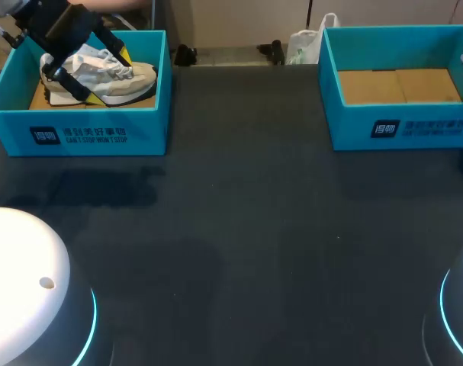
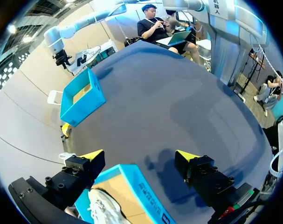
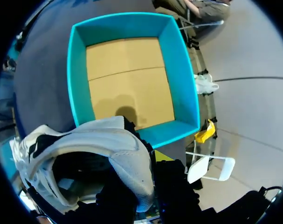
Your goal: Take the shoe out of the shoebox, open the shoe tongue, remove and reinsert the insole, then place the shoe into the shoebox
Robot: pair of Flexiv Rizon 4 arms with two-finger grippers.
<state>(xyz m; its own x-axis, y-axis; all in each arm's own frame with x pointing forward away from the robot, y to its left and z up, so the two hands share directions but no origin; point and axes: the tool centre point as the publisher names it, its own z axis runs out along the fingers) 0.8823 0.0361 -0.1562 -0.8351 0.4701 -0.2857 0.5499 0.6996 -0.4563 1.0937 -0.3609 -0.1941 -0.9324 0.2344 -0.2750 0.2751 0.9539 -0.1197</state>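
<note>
The left fingers [image 2: 91,157] stand wide apart and hold nothing. We see them poised over a corner of the left shoebox [image 2: 140,185], with one yellow tip to either side of that corner. Inside this turquoise box the beige sneaker [image 1: 120,80] rests on its sole on the brown cardboard floor, toe toward the middle of the worktop [image 1: 239,229] and heel toward the box's outer wall. In the head view the black left fingers overlap its heel and collar from above, though we cannot tell whether they touch it. The right fingers [image 3: 173,187] are largely hidden behind a second shoe, a white sneaker [image 3: 111,144] with black trim. We read them as closed on the wall of its collar, one finger inside the opening and one outside. This white sneaker hangs above the right shoebox [image 3: 76,88], over the box's outer wall, with its dark opening turned toward the wrist. The right shoebox is also turquoise, and a shadow falls on its bare brown cardboard floor, which is crossed by one fold line. In the head view we see the two shoeboxes well apart at the far side of the dark grey worktop, one toward each corner. Two white rounded arm bases [image 1: 25,282] with cyan light rings sit at the near edge.
</note>
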